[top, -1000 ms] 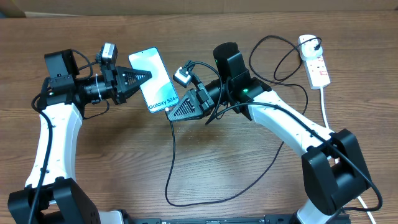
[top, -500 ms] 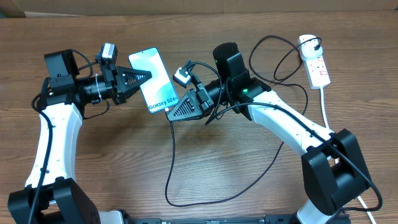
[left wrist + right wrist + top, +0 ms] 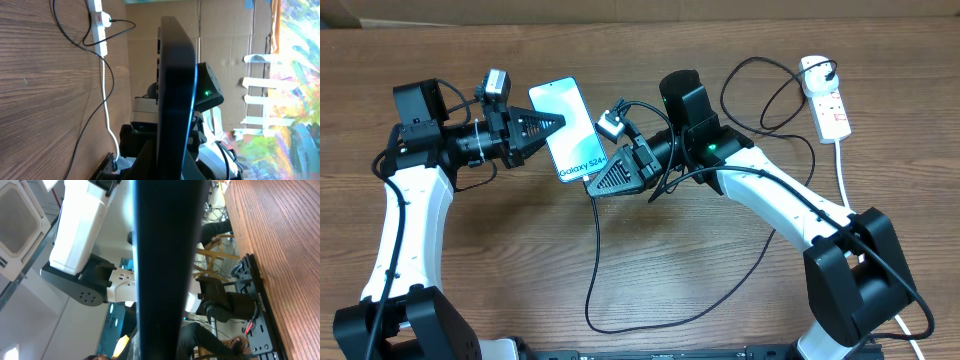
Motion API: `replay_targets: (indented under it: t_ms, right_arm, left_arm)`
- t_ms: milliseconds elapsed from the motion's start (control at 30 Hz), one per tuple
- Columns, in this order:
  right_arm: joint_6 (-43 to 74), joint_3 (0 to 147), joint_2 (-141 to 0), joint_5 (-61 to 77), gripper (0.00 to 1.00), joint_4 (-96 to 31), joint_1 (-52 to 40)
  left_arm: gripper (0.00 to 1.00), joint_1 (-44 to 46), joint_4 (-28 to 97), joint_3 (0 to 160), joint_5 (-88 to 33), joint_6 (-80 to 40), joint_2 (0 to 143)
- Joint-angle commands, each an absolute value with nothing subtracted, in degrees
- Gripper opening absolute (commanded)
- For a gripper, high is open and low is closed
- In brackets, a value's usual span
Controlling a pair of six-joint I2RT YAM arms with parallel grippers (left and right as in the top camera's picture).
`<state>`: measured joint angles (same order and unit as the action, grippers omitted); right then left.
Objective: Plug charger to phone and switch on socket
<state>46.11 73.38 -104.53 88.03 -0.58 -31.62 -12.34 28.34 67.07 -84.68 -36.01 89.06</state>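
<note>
The phone has its light-blue screen facing up and is held off the table. My left gripper is shut on its left long edge. In the left wrist view the phone shows edge-on as a dark slab. My right gripper sits at the phone's near short edge, by the dark text, shut on the tip of the charger. The connector itself is just visible. The phone runs down the middle of the right wrist view and hides the jaws. The socket lies at the far right, with the charger's plug in its round end.
The black cable loops over the table in front of the right arm and back to the socket. The thick white cord runs from the socket toward the front right. The socket also shows in the left wrist view. Cardboard lines the table's back edge.
My right arm has shifted slightly left toward the phone's near edge. The left arm and the phone have hardly moved.
</note>
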Motion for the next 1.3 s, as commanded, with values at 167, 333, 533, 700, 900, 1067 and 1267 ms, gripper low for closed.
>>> replay_targets:
  t_ms: [167,333,533,700,900,1067,1267]
  right_arm:
    - [46.5,73.9,-104.3,86.0,0.04,-0.2,-32.0]
    - [46.5,73.9,-104.3,86.0,0.04,-0.2,-31.5]
    - [46.5,73.9,-104.3,86.0,0.04,-0.2,-30.2]
    - [46.5,73.9,-104.3,84.7,0.04,-0.2,-30.2]
    - [46.5,73.9,-104.3,83.6,0.04,-0.2,-30.1]
    - [46.5,73.9,-104.3,83.6,0.04,-0.2,-29.1]
    - [46.5,73.9,-104.3,83.6,0.04,-0.2,-28.0]
  left_arm:
    - [0.04,-11.5,28.4,67.6,-90.6,-37.3,88.8]
    - [0.04,-11.5,28.5,67.6,-90.7,-37.3,88.8]
    - [0.04,-11.6,28.5,67.6,-90.7,-37.7,88.8]
    - [0.04,-11.6,28.5,67.6,-90.7,-37.8,88.8]
    - [0.04,-11.6,28.5,67.6,-90.7,-37.8,88.8]
    - [0.04,-11.6,28.5,67.6,-90.7,-37.8,88.8]
    - [0.04,-11.6,28.5,67.6,-90.7,-37.8,88.8]
